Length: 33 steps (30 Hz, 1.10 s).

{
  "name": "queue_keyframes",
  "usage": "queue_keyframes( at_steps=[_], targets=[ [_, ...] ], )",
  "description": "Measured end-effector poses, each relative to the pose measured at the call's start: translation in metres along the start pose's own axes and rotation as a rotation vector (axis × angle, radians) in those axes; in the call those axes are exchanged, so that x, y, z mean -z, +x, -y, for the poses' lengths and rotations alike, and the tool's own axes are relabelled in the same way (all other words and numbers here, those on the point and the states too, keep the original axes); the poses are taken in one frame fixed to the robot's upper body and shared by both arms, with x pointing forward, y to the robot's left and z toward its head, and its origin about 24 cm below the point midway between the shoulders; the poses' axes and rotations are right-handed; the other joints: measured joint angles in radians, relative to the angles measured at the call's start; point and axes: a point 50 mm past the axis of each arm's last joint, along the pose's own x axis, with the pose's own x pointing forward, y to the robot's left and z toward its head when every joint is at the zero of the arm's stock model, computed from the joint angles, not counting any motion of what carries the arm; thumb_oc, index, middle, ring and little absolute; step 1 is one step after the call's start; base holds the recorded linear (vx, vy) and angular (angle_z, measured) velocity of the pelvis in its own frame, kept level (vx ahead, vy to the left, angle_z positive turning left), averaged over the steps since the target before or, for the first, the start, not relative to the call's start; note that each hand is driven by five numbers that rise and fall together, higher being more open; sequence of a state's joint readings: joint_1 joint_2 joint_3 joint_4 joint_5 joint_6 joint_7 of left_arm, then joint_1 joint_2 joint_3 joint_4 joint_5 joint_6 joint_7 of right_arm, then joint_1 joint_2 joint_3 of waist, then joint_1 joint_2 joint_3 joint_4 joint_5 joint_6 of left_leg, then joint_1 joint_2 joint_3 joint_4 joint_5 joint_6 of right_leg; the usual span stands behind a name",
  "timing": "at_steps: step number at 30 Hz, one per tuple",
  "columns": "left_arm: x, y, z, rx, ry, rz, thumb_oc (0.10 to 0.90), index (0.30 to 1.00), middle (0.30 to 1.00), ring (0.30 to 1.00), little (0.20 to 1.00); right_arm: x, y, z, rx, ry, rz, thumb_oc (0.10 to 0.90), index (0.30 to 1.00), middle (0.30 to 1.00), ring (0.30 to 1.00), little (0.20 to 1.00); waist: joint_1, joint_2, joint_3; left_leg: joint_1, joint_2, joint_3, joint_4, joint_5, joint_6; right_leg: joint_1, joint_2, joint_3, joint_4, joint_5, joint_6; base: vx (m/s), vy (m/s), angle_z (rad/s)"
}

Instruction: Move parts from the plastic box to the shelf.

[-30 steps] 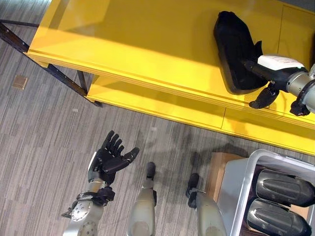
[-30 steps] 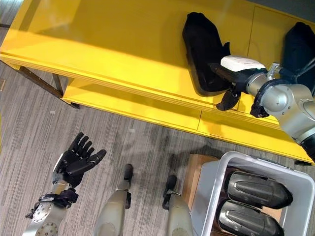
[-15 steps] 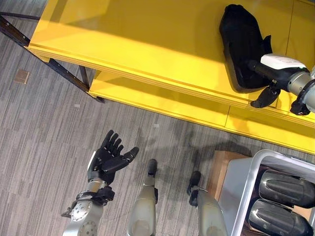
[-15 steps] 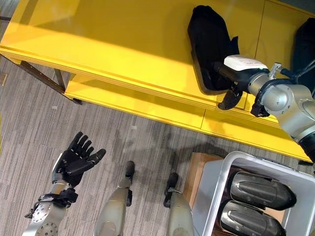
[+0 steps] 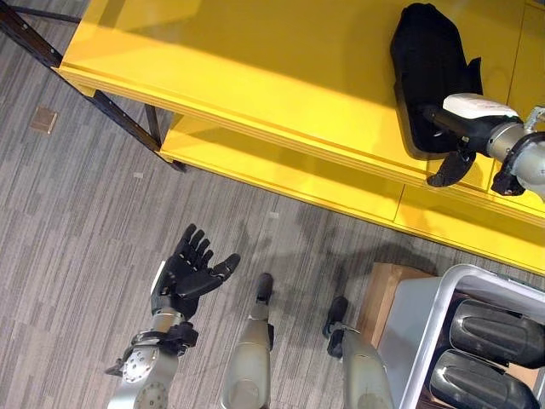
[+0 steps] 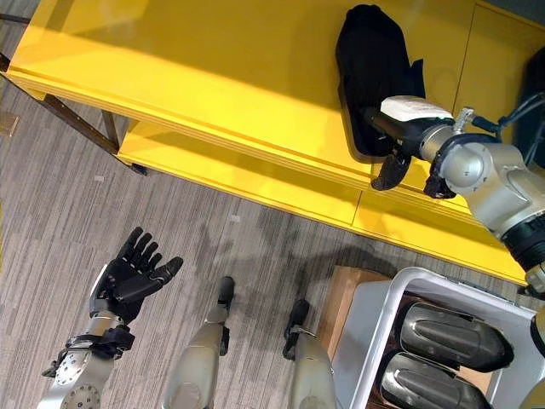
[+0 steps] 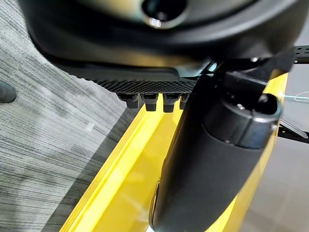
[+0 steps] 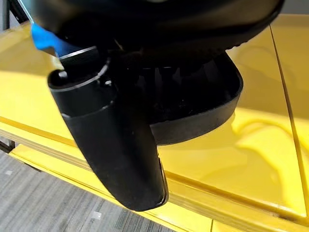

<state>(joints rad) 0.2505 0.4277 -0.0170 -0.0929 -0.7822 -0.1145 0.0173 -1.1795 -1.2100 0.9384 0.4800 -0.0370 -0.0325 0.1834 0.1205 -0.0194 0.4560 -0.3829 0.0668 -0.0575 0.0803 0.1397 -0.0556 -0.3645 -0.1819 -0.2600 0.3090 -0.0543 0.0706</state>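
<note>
**Black part on the shelf top, right hand at its near end**

At about 8 o'clock in the head views the left hand (image 5: 189, 274) hangs over the grey floor (image 5: 77, 221), palm up, fingers spread and straight, holding nothing.

Toward 12 o'clock the yellow shelf (image 5: 255, 77) runs across the scene; its far side is cut off by the frame, and its lower tier shows as a narrow strip under the top board.

At about 2 o'clock a black part (image 5: 430, 60) lies on the top board, with its long axis pointing away from the robot. The right hand (image 5: 451, 128) is at the part's near end. Its thumb hangs down past the shelf's front edge, apart from the part; the fingers reach onto or into the part's near end and are hidden there, so I cannot tell whether they grip it or merely rest.

At 4 to 5 o'clock the plastic box (image 5: 426, 315) is cut off by the frame's corner. Two dark grey parts (image 5: 498, 332) lie inside, side by side, partly out of view.
</note>
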Motion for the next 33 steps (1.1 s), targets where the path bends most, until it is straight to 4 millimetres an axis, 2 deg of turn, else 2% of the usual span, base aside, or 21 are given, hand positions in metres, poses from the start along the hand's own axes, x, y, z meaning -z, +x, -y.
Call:
queue_keyframes(
  at_steps=[17, 27, 33],
  targets=[
    [-0.005, 0.0, -0.003, -0.012, 0.022, 0.008, 0.9, 1.0, 1.0, 1.0, 1.0, 0.016, 0.009, 0.002, 0.0, 0.055, -0.103, 0.9, 1.0, 1.0, 1.0, 1.0, 0.019, -0.006, 0.001, -0.024, 0.0, -0.031, 0.0, 0.017, -0.001, -0.028, -0.006, -0.023, 0.047, -0.009, -0.013, 0.0, 0.003, 0.04],
    [-0.008, 0.0, 0.0, -0.004, -0.015, 0.021, 0.9, 1.0, 1.0, 1.0, 1.0, 0.03, 0.012, 0.0, 0.032, 0.229, -0.173, 0.9, 1.0, 1.0, 1.0, 1.0, 0.018, -0.011, -0.001, -0.027, 0.001, -0.03, 0.002, 0.019, -0.002, -0.032, -0.006, -0.022, 0.049, -0.007, -0.015, 0.0, 0.0, 0.0],
    [-0.008, 0.0, 0.0, -0.005, -0.015, 0.023, 0.9, 1.0, 1.0, 1.0, 1.0, 0.032, 0.014, 0.003, 0.071, 0.326, -0.178, 0.9, 1.0, 1.0, 1.0, 1.0, 0.018, -0.011, -0.001, -0.034, 0.001, -0.03, 0.002, 0.02, -0.003, -0.039, -0.006, -0.021, 0.049, -0.005, -0.016, 0.0, 0.0, 0.0]
  ],
)
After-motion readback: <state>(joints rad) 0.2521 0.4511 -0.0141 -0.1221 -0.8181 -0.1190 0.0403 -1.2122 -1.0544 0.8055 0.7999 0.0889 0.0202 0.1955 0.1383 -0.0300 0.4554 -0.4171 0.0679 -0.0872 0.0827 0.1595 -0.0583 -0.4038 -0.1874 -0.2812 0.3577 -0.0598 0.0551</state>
